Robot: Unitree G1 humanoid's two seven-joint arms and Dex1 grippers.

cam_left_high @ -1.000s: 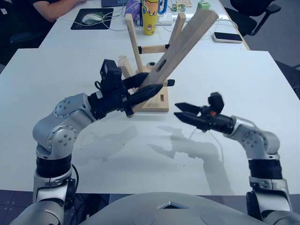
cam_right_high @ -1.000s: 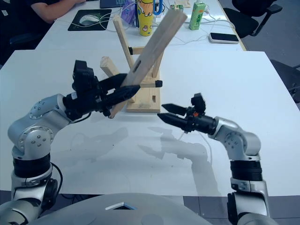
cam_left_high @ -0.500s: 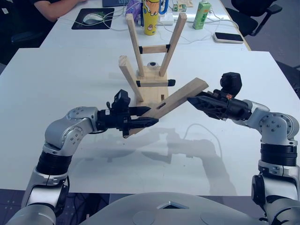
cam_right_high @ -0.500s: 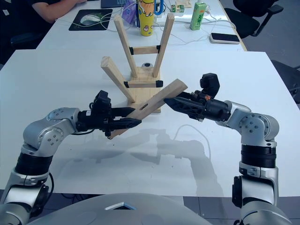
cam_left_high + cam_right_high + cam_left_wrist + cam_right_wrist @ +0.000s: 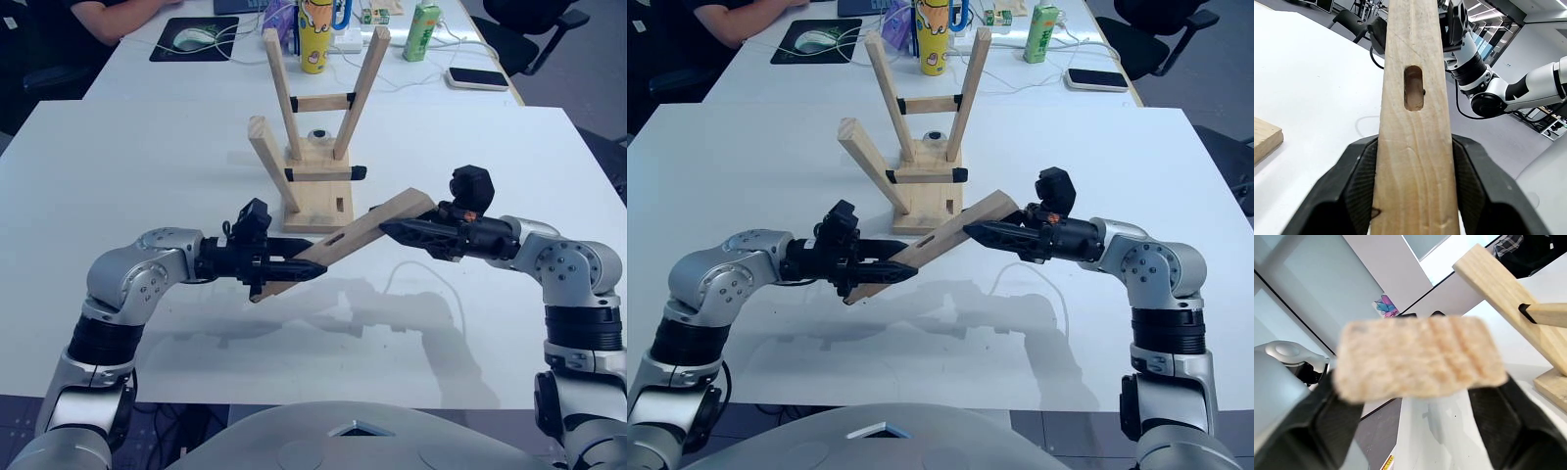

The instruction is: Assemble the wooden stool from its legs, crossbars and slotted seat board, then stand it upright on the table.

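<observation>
A wooden leg with an oval slot hangs tilted above the table, in front of the part-built stool. My left gripper is shut on its lower end, with black fingers on both sides of the wood. My right gripper is shut on the higher end, whose end grain sits between the fingers. The stool's seat board lies flat on the table. Two legs joined by a crossbar rise from it. A third leg leans out to the left.
On the far table stand a yellow cup and a green carton. A phone and a mouse on a dark pad lie there too. The white table has bare surface left, right and in front.
The left gripper has lowered the leg from a steep upward tilt to a shallow one. The right gripper, open and free a second ago, rose to the leg's upper end and shut on it.
</observation>
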